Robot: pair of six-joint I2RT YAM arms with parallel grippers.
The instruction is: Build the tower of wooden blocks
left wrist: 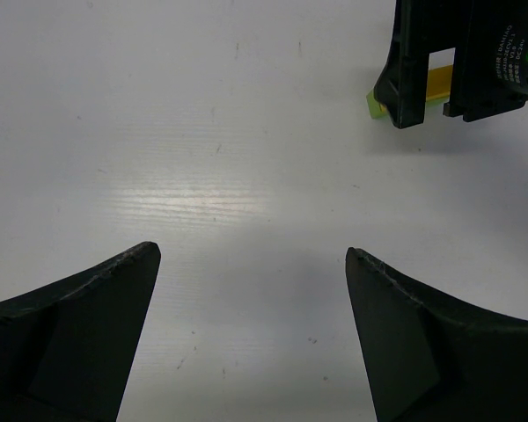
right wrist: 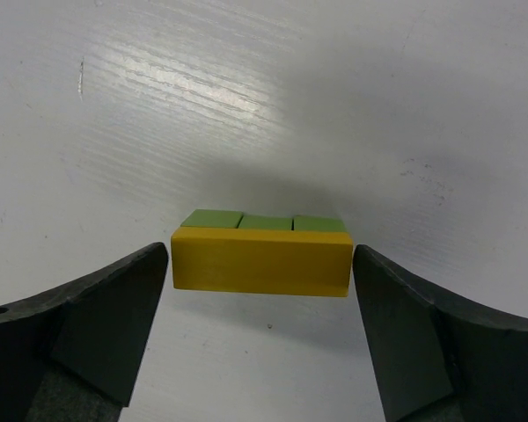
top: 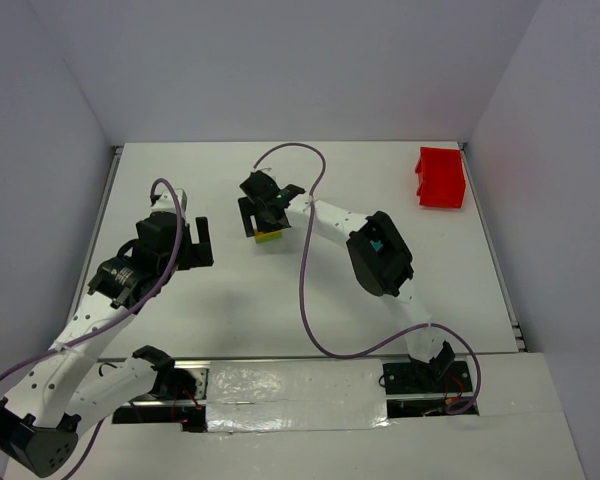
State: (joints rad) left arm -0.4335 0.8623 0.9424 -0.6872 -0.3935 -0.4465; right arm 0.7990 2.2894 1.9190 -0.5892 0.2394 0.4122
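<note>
Right wrist view is showing the wood block tower [right wrist: 260, 261] lying on the white table [right wrist: 246, 88], squarely between the fingers of the right gripper [right wrist: 261, 264]. A yellow bar is facing the camera, with three green pieces [right wrist: 264, 222] lining up just behind its top edge. The jaws are standing open, and each tip is sitting just beside one end of the bar; whether either is touching it I cannot tell. From the top view, the tower is sitting toward the far middle of the table, right under that gripper. The right arm is stretching from its base at the near right, leaning left and far, with its elbow bending and its wrist tipping down over the tower. The left arm is bending up from the near left, and the left gripper [left wrist: 253, 253] is hanging to the left of the tower, apart from it, with its jaws spread wide. A red bin [top: 441, 178] is sitting at the far right, well apart from both
</note>
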